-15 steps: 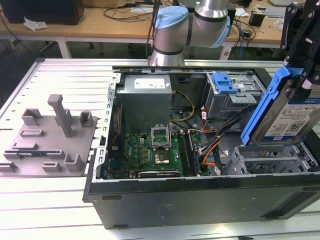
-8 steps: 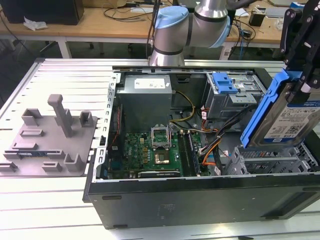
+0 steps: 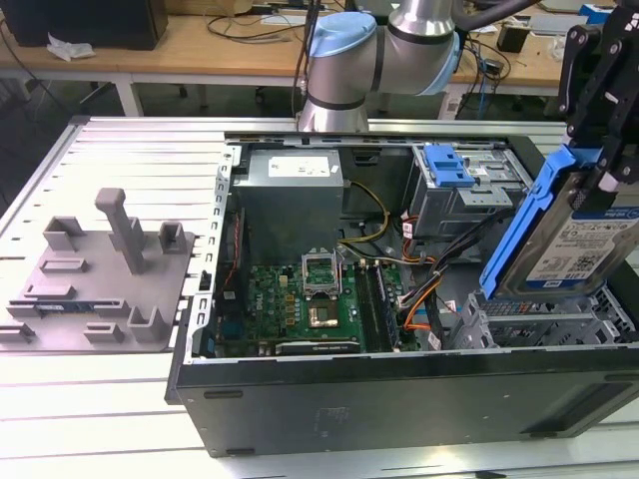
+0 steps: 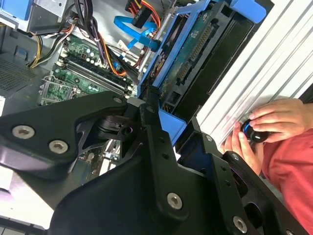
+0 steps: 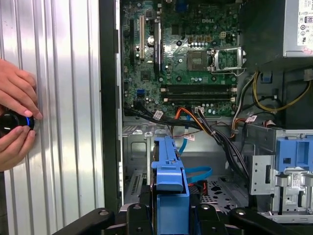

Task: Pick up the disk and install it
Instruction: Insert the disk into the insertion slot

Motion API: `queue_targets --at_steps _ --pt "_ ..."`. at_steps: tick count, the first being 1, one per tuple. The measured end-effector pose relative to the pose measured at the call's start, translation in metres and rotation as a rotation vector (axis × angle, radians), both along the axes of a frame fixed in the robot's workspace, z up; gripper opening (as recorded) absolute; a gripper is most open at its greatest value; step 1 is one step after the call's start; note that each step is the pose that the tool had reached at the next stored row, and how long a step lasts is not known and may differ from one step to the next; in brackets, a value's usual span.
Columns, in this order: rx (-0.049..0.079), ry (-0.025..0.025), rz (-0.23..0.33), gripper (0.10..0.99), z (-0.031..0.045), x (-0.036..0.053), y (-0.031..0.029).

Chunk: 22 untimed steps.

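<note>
While our gripper [image 3: 599, 165] clamps the disk [image 3: 577, 244] by its blue bracket [image 3: 519, 230], we hold it tilted on edge, hanging below the gripper and just above the bay [image 3: 544, 324], seemingly to line the two up.

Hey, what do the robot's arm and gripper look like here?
The arm is made of round silver-grey tube segments with light blue caps on its joints. In the second wrist view, the gripper is matte black, made of flat angular plates and linkage bars fastened with silver screws.
</note>
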<state>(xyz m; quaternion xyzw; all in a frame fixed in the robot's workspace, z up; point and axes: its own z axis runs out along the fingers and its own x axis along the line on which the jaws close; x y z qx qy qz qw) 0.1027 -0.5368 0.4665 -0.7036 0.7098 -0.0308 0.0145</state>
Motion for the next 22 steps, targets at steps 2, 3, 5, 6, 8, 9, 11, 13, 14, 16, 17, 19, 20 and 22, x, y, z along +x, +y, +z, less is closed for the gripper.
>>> queue_targets --at_steps 2,3,5,6,8,9,11,13,14,16,17,19,20,22 --pt "0.0 0.0 0.0 0.369 -0.001 0.0001 -0.0001" --pt "0.0 0.0 0.0 0.369 -0.0013 0.0002 -0.0002" --pt "0.0 0.0 0.0 0.369 -0.0021 0.0004 -0.0005" --pt "0.0 0.0 0.0 0.369 -0.0026 0.0005 -0.0007" --pt "0.0 0.0 0.0 0.369 -0.0038 0.0008 -0.0012" --pt "0.0 0.0 -0.001 0.369 -0.0044 0.0009 -0.0014" --pt "0.0 0.0 -0.001 0.369 -0.0059 0.0012 -0.0019" --pt "0.0 0.0 -0.001 0.369 -0.0071 0.0013 -0.002" --pt "0.0 0.0 -0.001 0.369 -0.0076 0.0013 -0.002" --pt "0.0 0.0 -0.001 0.369 -0.009 0.0013 -0.002" --pt "0.0 0.0 -0.001 0.369 -0.0101 0.0013 -0.002" --pt "0.0 0.0 -0.001 0.369 -0.0114 0.0018 -0.0021" --pt "0.0 0.0 -0.001 0.369 -0.0117 0.002 -0.0022" --pt "0.0 0.0 -0.001 0.369 -0.0126 0.0023 -0.0022"
